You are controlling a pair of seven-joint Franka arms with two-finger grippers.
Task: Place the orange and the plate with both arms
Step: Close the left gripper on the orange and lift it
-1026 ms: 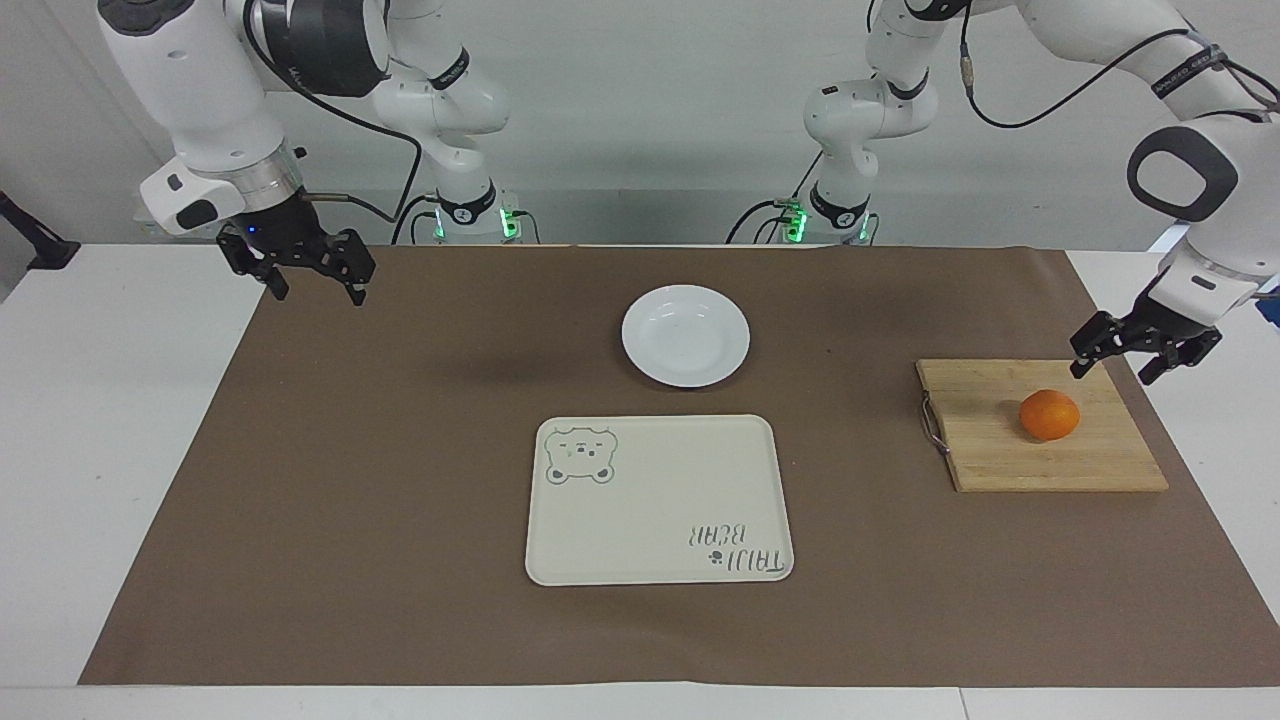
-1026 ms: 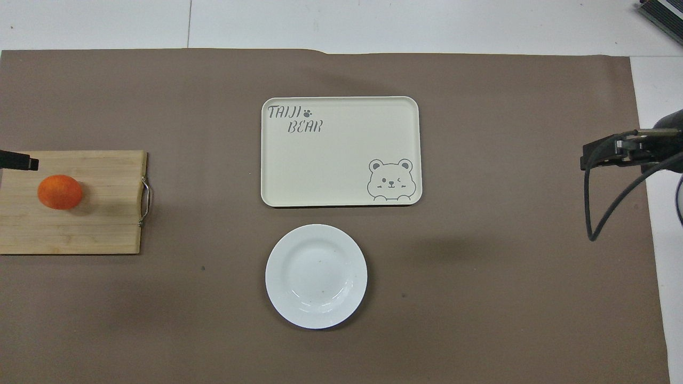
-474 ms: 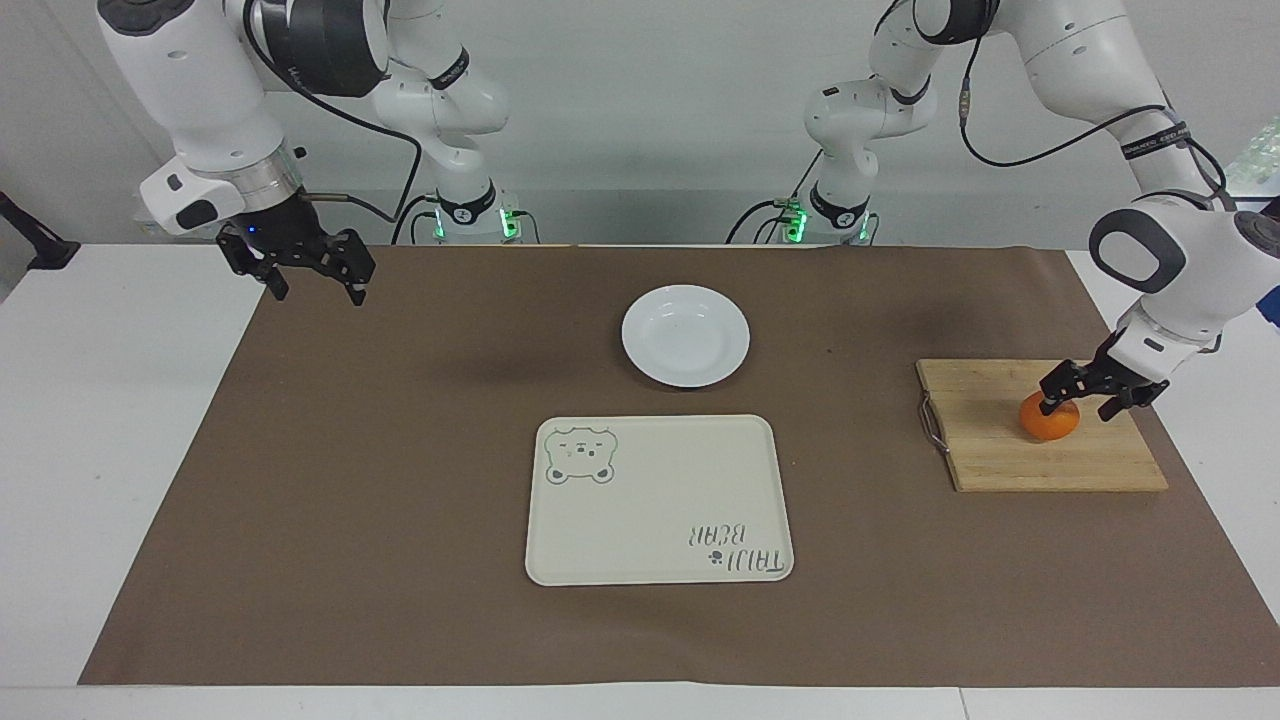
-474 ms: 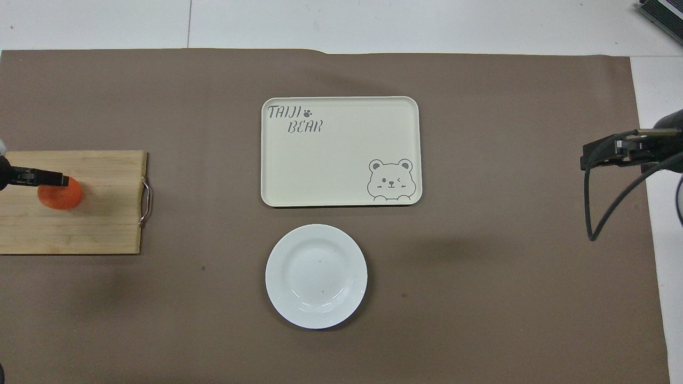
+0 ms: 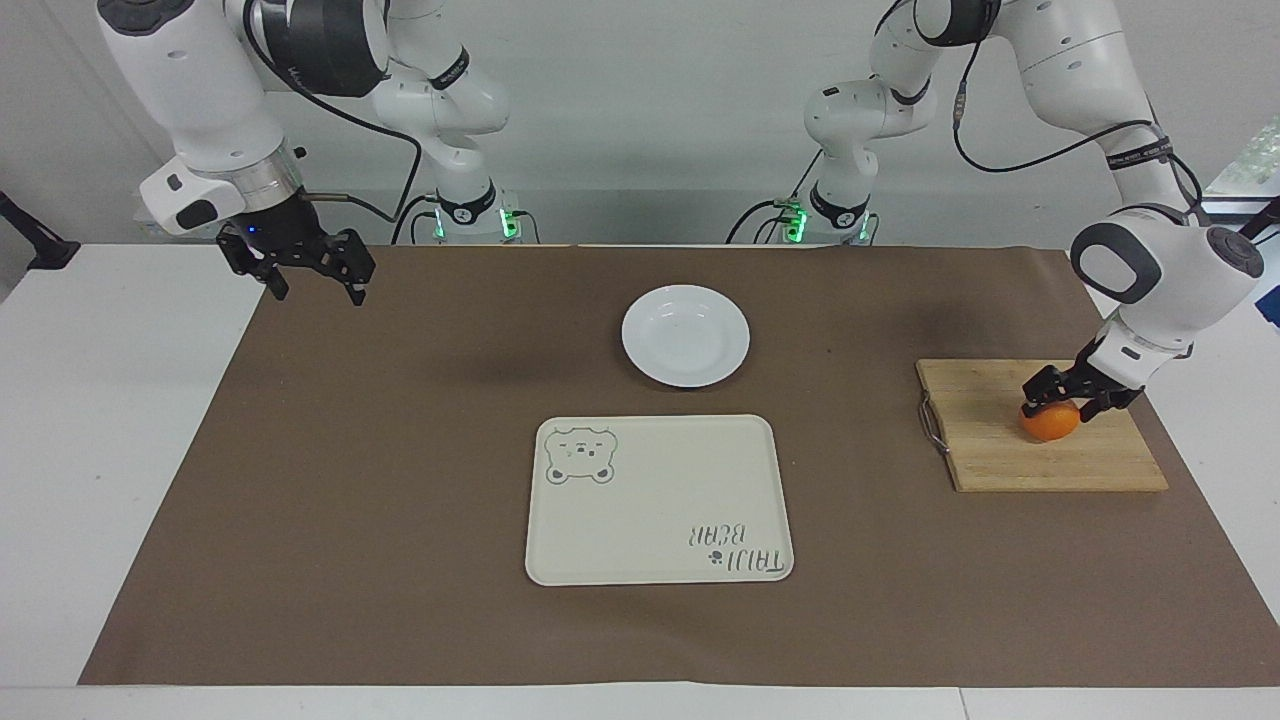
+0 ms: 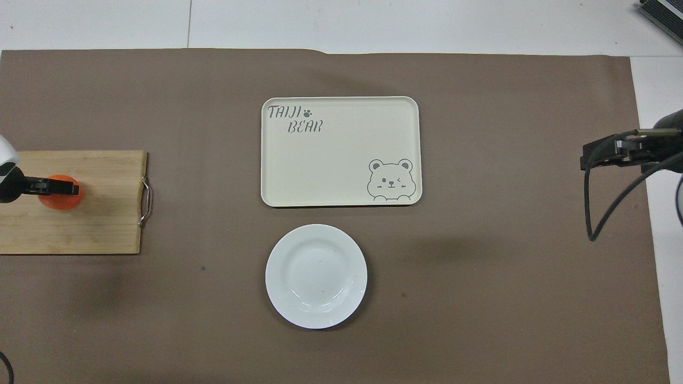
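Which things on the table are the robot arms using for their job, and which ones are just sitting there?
For the job:
- orange, on the wooden cutting board
- white plate, empty
- left gripper, open, down around the orange
- right gripper, open, waiting above the brown mat's right side

Maybe just sitting there:
- cutting board, under the orange
- cream bear tray, empty; possibly where things go
- brown mat

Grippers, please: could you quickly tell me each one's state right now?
Left gripper: open, straddling the orange on the cutting board.
Right gripper: open, empty, waiting.
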